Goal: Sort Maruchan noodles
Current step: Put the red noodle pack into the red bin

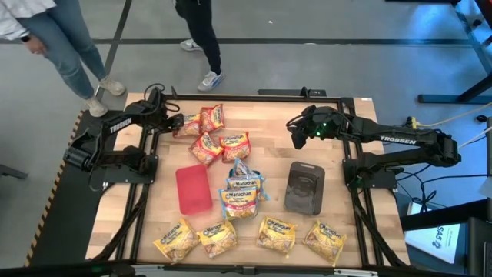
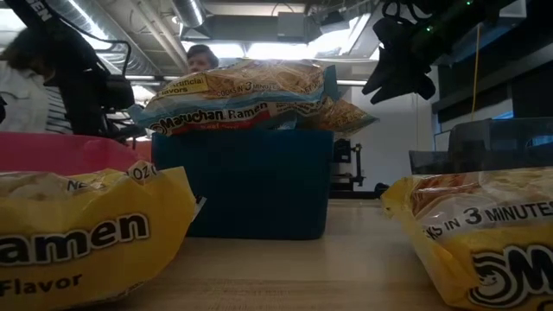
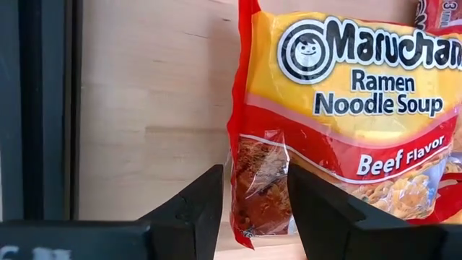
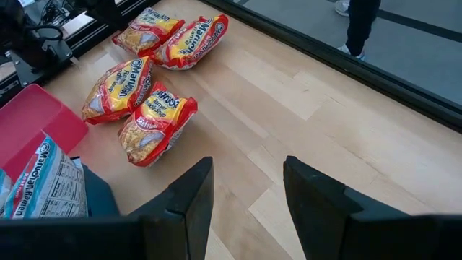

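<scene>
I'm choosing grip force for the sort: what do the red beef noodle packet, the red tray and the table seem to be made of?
Beef noodle packet: thin glossy plastic film, crinkled, with a clear patch showing noodles. Red tray: probably smooth matte plastic, flat and evenly coloured; hard to confirm. Table: light wood planks with visible grain and seams, satin finish.

teal tray (image 1: pixel 244 187) mostly hidden under packets (image 1: pixel 242 196)
</scene>
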You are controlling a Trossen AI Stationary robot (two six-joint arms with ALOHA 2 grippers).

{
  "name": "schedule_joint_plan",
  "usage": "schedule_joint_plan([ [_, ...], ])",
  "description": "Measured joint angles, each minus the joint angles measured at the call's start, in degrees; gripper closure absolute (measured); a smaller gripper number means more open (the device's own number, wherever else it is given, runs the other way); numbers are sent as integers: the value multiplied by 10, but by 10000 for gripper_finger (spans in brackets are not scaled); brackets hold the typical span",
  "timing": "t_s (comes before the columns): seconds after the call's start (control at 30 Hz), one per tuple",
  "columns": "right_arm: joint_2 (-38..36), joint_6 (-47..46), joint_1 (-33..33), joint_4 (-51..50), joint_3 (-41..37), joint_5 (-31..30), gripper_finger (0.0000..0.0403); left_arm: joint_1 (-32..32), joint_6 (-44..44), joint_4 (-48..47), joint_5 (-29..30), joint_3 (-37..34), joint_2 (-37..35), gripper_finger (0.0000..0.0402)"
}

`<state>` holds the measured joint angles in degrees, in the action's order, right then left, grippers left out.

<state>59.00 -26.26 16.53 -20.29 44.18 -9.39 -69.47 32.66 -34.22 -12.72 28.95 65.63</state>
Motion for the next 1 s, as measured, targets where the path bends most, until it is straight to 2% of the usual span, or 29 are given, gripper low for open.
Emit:
schedule_joint_plan([
  [0.33,0,0,0,0,0,0,238,15,-14,-3,12,0,0,264],
  [0.93,0,0,0,0,0,46,238,20,-33,-13,31,0,0,394],
  [1.0,0,0,0,0,0,46,238,20,-39,-16,35,0,0,399],
])
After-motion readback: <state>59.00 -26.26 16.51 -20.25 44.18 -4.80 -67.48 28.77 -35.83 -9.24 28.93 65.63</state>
